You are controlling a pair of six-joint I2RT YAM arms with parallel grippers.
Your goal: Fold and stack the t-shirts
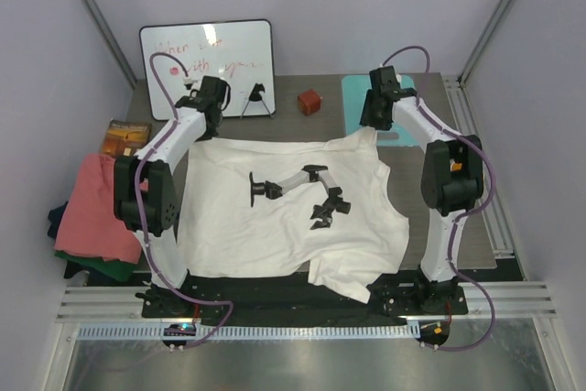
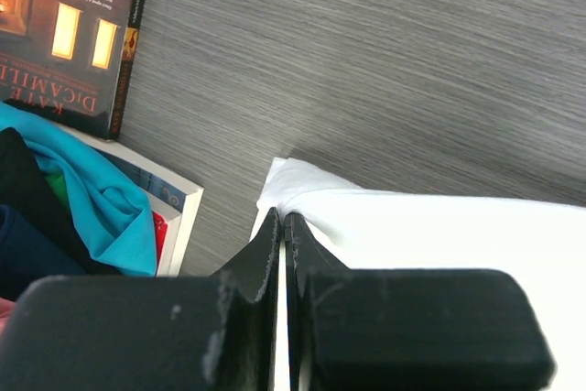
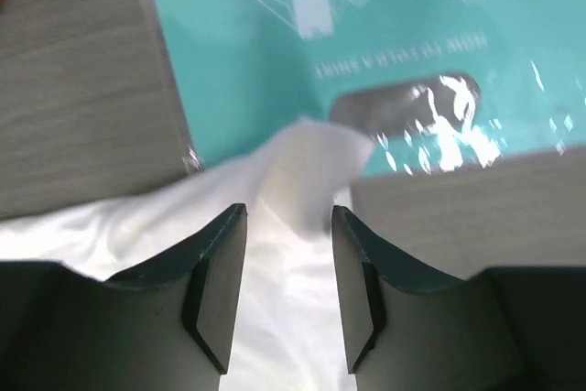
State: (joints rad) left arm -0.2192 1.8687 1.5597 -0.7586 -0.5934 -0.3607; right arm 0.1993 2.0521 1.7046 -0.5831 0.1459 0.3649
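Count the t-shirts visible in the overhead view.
4. White t-shirt spread mid-table; salmon-pink t-shirt atop the left pile, navy t-shirt and dark green t-shirt peeking beneath. Others may hide underneath.

2 white arms (image 1: 179, 135), black joints (image 1: 146, 197), purple cables (image 1: 154, 75), black fingers (image 2: 264, 258).

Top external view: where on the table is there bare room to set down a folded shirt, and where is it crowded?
Bare: the far strip between the whiteboard, the red cube and the far edge of the white t-shirt, and the table strip right of the right arm. Crowded: the left side, with the book and the shirt pile.
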